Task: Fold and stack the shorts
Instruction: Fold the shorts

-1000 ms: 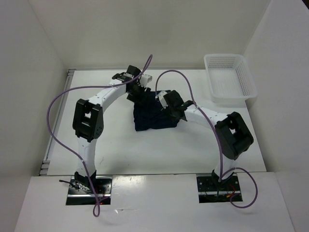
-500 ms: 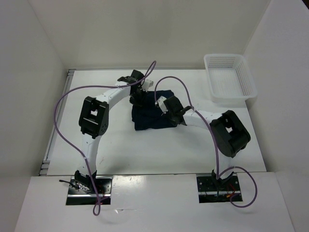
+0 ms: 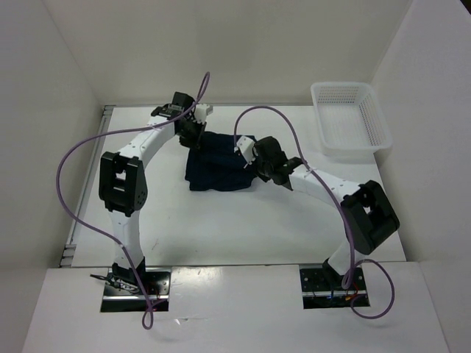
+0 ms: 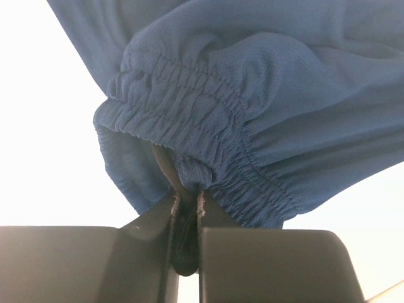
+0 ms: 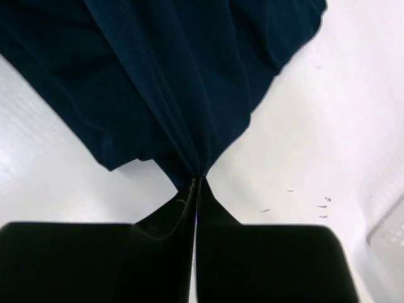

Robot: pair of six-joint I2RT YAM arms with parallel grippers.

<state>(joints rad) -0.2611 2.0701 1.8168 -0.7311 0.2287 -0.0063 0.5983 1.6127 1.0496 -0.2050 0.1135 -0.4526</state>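
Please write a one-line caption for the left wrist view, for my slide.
Left gripper, jaws shut, pinches the gathered waistband of the navy shorts.

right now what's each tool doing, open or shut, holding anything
Left tool: closed, gripping the shorts at the gathered waistband.
Right tool: closed, pinching a fold of the shorts.

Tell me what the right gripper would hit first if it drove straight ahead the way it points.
The shorts: the right gripper pinches them, and the cloth spreads directly ahead.
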